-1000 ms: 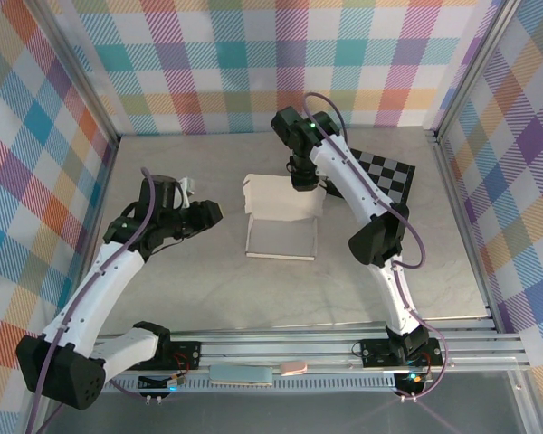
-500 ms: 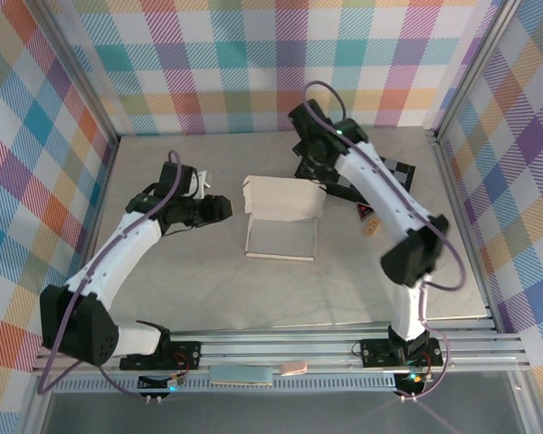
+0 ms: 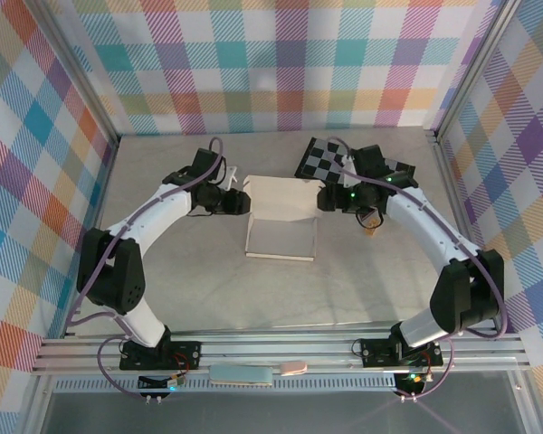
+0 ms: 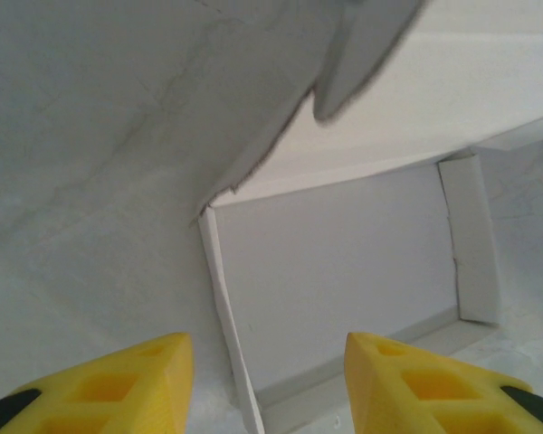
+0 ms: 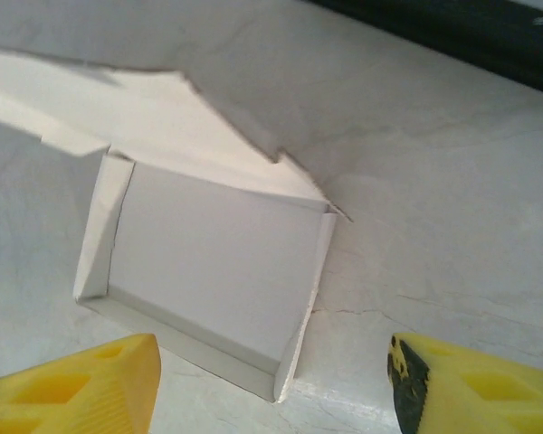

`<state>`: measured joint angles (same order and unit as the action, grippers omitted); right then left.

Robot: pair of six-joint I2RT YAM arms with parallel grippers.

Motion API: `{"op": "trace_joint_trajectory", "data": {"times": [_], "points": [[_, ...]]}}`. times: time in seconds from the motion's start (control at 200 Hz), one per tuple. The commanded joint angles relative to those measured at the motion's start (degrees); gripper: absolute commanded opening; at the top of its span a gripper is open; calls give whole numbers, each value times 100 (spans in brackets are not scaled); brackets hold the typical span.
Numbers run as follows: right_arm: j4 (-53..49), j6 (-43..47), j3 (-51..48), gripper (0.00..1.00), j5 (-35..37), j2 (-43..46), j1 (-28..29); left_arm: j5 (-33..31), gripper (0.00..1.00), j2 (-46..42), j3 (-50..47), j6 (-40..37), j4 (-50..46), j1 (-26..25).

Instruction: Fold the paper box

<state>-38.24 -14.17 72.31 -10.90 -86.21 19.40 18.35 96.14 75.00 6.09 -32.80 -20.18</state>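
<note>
Paper box point(image 3: 281, 237), part-folded, on your desk point(image 3: 190, 280). You see left tool point(image 3: 242, 202) and right tool point(image 3: 326, 201) flanking it, both partly open, empty.

The paper box point(image 3: 281, 237) is white, the chequered board point(image 3: 320, 161) black-and-grey.
</note>
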Motion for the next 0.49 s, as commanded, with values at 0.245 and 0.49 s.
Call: {"op": "trace_joint_trajectory", "data": {"times": [0.245,0.49], "points": [[856,1143,73,61,-421,-695,-290,-58,48,635,531,-473,146,56],[1330,1327,101,53,-765,-960,-311,54,47,960,826,-480,127,103]]}}
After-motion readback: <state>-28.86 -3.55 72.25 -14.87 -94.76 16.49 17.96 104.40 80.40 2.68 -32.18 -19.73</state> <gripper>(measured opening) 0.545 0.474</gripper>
